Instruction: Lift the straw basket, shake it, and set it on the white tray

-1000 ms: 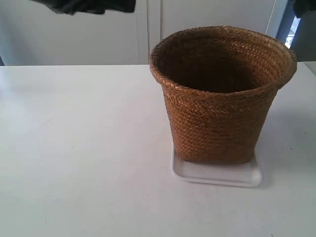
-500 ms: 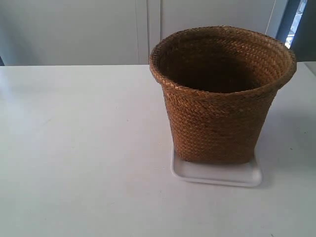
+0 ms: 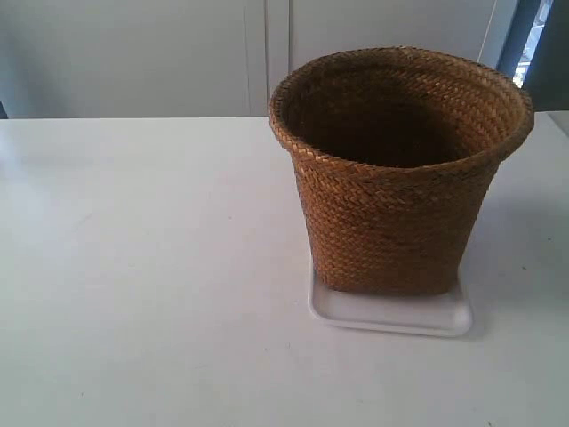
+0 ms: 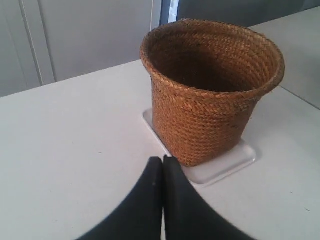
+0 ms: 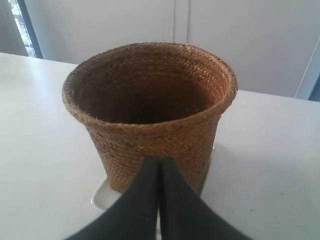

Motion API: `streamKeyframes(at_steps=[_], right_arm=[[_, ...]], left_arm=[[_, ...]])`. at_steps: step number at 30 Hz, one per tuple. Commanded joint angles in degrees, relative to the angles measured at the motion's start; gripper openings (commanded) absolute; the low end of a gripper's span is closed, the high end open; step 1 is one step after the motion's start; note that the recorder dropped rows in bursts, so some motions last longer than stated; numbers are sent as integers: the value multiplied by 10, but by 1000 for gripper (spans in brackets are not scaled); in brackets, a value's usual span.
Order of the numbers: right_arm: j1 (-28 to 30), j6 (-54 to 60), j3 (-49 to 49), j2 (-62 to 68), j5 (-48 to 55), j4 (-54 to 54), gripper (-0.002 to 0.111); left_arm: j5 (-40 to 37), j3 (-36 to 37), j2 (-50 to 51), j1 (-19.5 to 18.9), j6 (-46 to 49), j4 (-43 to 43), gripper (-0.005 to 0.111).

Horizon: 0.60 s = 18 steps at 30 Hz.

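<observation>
Reading across the exterior view from its left, I find bare white surface [image 3: 133, 267]. Right of centre stands the large brown woven straw basket [image 3: 396, 205], on the flat glossy white rectangular tray [image 3: 391, 318]. The tray's rim shows in front of the basket's base and a little at each side.

The basket is upright, its dark mouth facing straight up. Its long axis runs vertically, from the round flared rim down the tapering wall to the squarish base. It does not lean that I can see.

I judge it light for its bulk. The braided straw should be fairly stiff but likely to give under a hard squeeze, and its rough weave should be easy to hold without slipping. It has no handles, so the rolled rim is the best place to take it, pinched on opposite sides with one finger inside and one outside. The sloped wall would probably slide out of a grip.

My left jaws are pressed together on nothing, above the surface short of the tray. My right jaws are also closed and empty, in front of the basket's wall. Neither arm appears in the exterior view, so I take both to be clear of the basket.
</observation>
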<state>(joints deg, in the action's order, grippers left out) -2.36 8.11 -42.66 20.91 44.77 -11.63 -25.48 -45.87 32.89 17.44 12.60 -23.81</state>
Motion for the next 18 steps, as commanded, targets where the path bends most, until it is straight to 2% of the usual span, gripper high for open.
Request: streamKeyframes(at_steps=[1,5,12,13,14,15,16,17,18], right_arm=[[1,28,96,-58,-4,-16,0],[1,21,166,-74,-3,-20,0],[1,21,166,-74,-27,-43,0],[1,21,166,-74,-26,-43,0],[1,21,166,-74,-26,-43,0],[1,21,166,-74,-27,-43,0],[1,21,166,-74,-27,-43,0],[1,21,166,-74,-27,-45,0],[1,21,166,-74,-27,-45,0]], left_arm=[[-12,58,-45,-1,-5,-16,0],[-46,108,-49,-1,-5,-16,0],[-56,112,-49,-1,-5,-15,0],[-59,112,-49,-1,-4,14,0],[-73,107,-53,-2,-28,79,0],[-141,89,-71,-5,-194,322,0],[-185,83,-83,-9,-295,481,0],[-247,78,-102,-14,-435,626,0],[-307,75,-125,-14,-562,734,0]])
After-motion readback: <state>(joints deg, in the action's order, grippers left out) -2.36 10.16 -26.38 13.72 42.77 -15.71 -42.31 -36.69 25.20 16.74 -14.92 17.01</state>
